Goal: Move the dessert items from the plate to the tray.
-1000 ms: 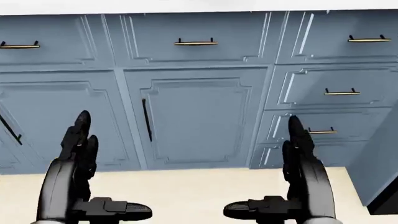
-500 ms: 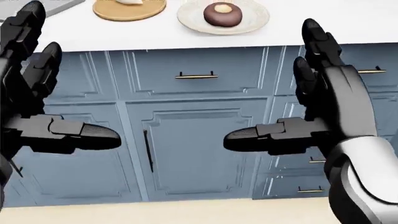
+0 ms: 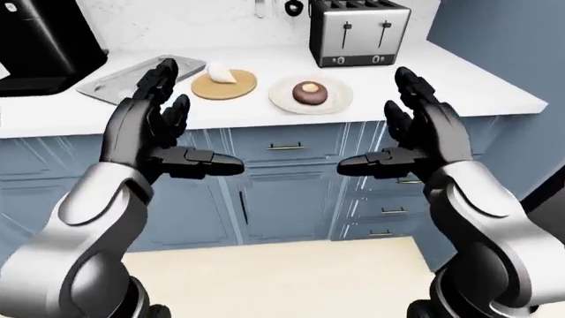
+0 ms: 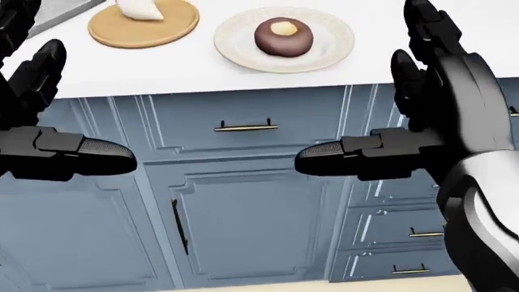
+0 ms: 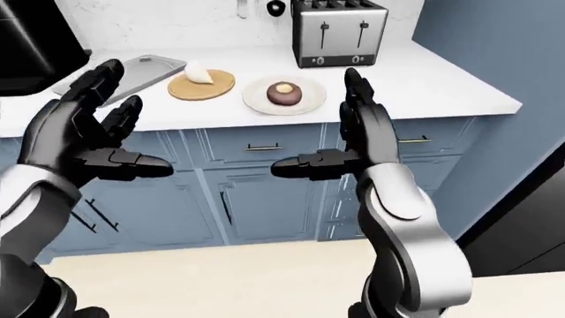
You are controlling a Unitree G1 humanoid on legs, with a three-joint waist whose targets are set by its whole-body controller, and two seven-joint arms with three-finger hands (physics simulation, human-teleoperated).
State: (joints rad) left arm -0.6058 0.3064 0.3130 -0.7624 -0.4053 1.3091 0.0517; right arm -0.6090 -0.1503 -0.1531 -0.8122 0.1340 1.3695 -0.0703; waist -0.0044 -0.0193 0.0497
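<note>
The chocolate doughnut sat on its pale plate on the white counter, untouched, and just to the left of it in the head view a small cream-coloured pastry lay on a round wooden board. Further left, at the top-left of the left-eye view, the grey metal tray waited beside a black appliance; a toaster stood higher in that view, against the wall.

What had changed was the view itself. A second earlier the head camera looked down at blue cabinet doors and the floor, with no dessert in sight; half a second on, the counter edge and plate crept in at the top; now both plate and board showed whole. The whole picture had shifted, so the camera had tilted up, not the dishes moved.

Both hands had risen with it. The left hand and the right hand were held up short of the counter, palms facing, fingers spread wide, holding nothing.

I judged the carrying itself had not begun: the robot had only just found its targets and still needed to reach in.
</note>
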